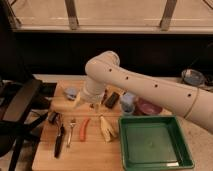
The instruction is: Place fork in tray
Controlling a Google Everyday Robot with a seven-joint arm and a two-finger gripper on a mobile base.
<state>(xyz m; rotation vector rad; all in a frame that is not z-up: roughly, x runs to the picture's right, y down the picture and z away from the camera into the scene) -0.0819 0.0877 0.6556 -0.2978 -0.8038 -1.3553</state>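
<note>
Behind the work area a dark wall stands under a bright window strip, and in front of it lies a wooden tabletop (pixel 95 156) with many small things on it. The white arm (pixel 150 85) comes in from the right side, bends over the back of the tabletop and points down. Its gripper (pixel 86 104) hangs above the middle-left part of the wood, behind the row of utensils and touching none of them. The jaws are spread apart and I see nothing between them. The fork (pixel 71 132) lies flat on the wood near the front left, with its handle toward the front edge. It is between the black-handled tool (pixel 59 139) on its left and the orange carrot (pixel 84 129) on its right, close to both, and the gripper is behind it and off to its right. Right of the carrot lies a pale yellow piece (pixel 106 129). The green tray (pixel 150 119) sits at the front right, well apart from the fork, with the carrot and the pale piece between them. Behind the tray are a dark red bowl (pixel 148 107) and a bluish cup (pixel 127 102), and a dark block (pixel 111 100) lies just right of the gripper. A black chair (pixel 20 107) stands at the left edge.
</note>
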